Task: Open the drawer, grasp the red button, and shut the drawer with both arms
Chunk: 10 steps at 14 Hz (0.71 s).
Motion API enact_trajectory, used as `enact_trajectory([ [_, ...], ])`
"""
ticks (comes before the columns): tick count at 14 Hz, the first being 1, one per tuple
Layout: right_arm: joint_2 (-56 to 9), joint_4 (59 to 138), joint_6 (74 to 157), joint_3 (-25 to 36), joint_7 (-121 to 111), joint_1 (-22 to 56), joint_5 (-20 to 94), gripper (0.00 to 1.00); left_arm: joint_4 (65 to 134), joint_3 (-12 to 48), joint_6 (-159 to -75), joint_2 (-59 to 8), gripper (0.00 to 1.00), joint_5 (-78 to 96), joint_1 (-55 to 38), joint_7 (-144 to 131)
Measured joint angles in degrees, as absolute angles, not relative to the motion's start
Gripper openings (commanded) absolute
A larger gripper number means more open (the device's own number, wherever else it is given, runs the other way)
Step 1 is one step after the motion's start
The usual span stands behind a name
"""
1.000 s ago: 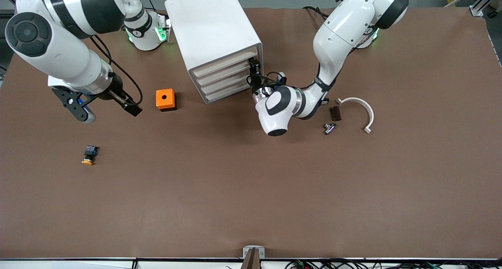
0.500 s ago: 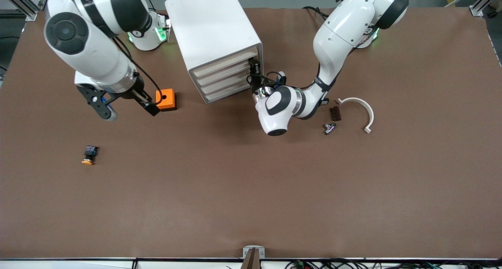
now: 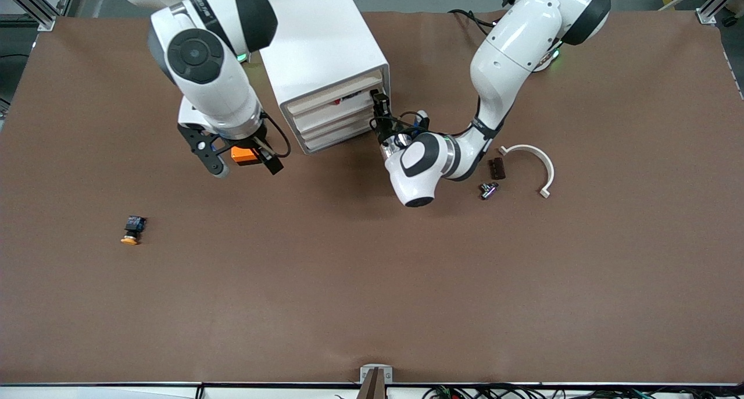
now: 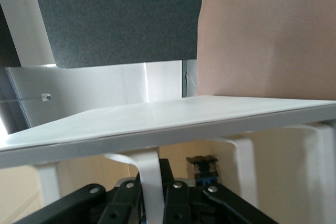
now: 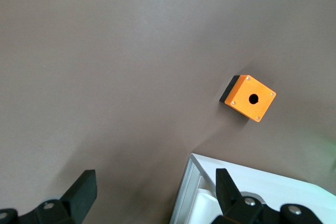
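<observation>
The white cabinet [image 3: 317, 44] stands at the back middle of the table. Its second drawer from the top [image 3: 334, 115] is pulled out a little. A red cap of the button [image 3: 339, 102] shows in the gap above that drawer's front. My left gripper [image 3: 381, 103] is at the drawer's front, at the cabinet's corner toward the left arm's end. In the left wrist view it [image 4: 150, 195] is shut on the drawer's white handle strip [image 4: 149, 174], with the button's black-blue body [image 4: 203, 167] inside. My right gripper [image 3: 244, 165] hangs open and empty over the orange box [image 3: 244, 155]; it [image 5: 155, 192] also shows in the right wrist view.
The orange box with a hole [image 5: 251, 98] lies beside the cabinet, whose corner [image 5: 210, 192] also shows. An orange-capped button [image 3: 131, 229] lies toward the right arm's end. A white curved piece [image 3: 537, 160], a dark block [image 3: 496, 167] and a small metal part [image 3: 488, 189] lie toward the left arm's end.
My right arm has swung from its end of the table toward the cabinet and is now over the orange box. My left gripper has drawn the drawer out slightly, so the red cap shows.
</observation>
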<state>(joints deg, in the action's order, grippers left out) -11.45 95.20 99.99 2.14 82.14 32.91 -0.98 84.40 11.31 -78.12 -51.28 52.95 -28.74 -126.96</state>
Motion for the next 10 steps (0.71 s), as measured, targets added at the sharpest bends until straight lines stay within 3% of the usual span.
enact_trajectory([
  [10, -15.6, 95.2, 104.0, 2.2, 92.2, 37.5, -1.4, 1.0, 83.7, 10.9, -78.5, -51.3, 0.14, 52.9, -20.7, -126.9],
])
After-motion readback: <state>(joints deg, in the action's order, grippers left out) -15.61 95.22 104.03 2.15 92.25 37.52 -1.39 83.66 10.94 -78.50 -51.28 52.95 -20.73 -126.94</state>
